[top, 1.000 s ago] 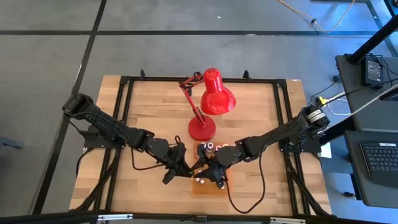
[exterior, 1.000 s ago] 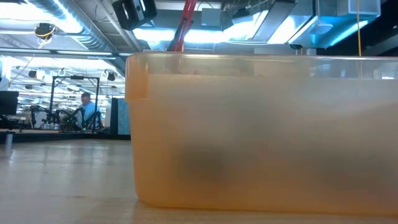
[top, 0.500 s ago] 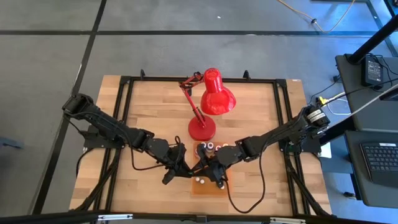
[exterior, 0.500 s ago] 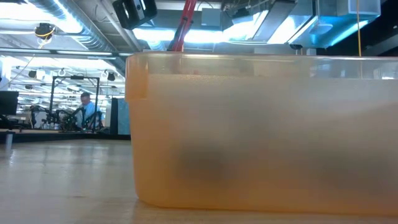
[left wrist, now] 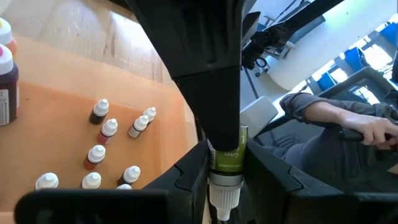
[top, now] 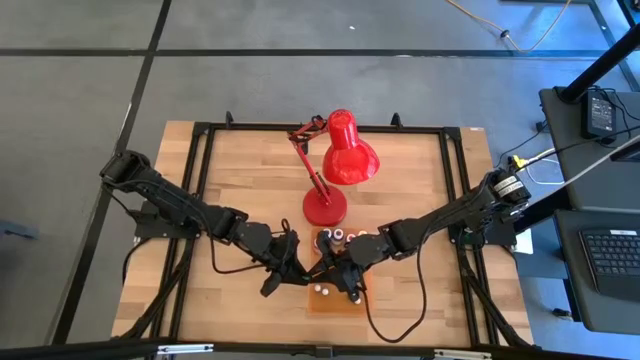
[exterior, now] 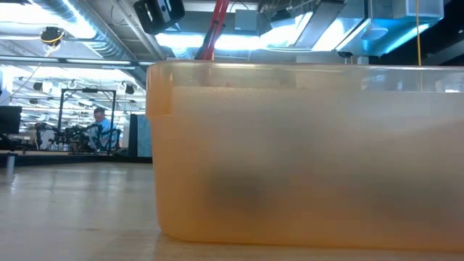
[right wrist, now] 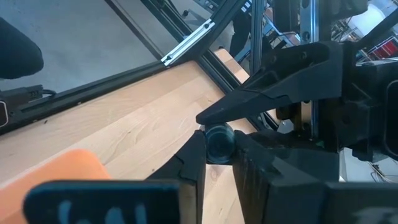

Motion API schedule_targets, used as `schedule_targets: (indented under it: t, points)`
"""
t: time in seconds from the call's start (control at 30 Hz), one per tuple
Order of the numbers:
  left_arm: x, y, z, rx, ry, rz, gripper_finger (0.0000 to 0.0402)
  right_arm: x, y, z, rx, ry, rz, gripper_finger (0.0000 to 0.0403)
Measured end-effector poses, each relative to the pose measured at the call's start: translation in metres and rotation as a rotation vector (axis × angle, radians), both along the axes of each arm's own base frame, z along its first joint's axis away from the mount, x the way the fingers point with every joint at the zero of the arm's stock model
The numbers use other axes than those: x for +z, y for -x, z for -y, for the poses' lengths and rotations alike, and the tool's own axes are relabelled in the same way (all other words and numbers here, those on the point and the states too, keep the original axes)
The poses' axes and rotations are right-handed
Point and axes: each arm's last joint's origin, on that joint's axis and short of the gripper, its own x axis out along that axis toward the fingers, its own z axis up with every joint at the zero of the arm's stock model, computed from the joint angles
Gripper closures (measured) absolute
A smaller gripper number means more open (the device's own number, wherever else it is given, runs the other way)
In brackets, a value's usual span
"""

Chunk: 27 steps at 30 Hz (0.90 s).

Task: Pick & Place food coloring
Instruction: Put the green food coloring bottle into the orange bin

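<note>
The whole counter [top: 250, 200] is seen straight down from above; the orange tray [exterior: 304, 152] is viewed level, close up, and shared with the overhead view

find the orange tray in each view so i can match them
High view: the orange tray lies at the table's near edge, under both grippers.
Low view: its wall fills most of the picture.
Left wrist view: its floor holds small bottles.
Right wrist view: only a blurred orange corner.
Shared landmark: the tray itself.
</note>
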Motion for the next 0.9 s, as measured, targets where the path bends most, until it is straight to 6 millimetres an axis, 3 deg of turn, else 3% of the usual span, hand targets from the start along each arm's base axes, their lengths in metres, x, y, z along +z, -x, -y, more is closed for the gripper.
schedule_targets:
  t: [0.23, 0.53, 0.73, 0.9]
  points:
    - [0.0, 0.0, 0.0, 0.018, 0.032, -0.019, 0.0305, 0.0, 0.0, 0.0, 0.001, 0.003, 0.0, 0.0337]
    - [-0.001, 0.001, -0.001, 0.007, 0.0, -0.023, 0.0241, -0.002, 0.0, 0.001, -0.033, 0.023, -0.005, 0.0336]
    - [0.012, 0.019, -0.008, -0.003, -0.063, -0.045, 0.0218, -0.003, 0.001, 0.001, -0.052, 0.042, -0.014, 0.0337]
    - [0.026, 0.045, -0.02, 0.163, -0.213, -0.068, 0.0212, -0.003, 0.005, -0.005, -0.057, 0.056, -0.022, 0.0334]
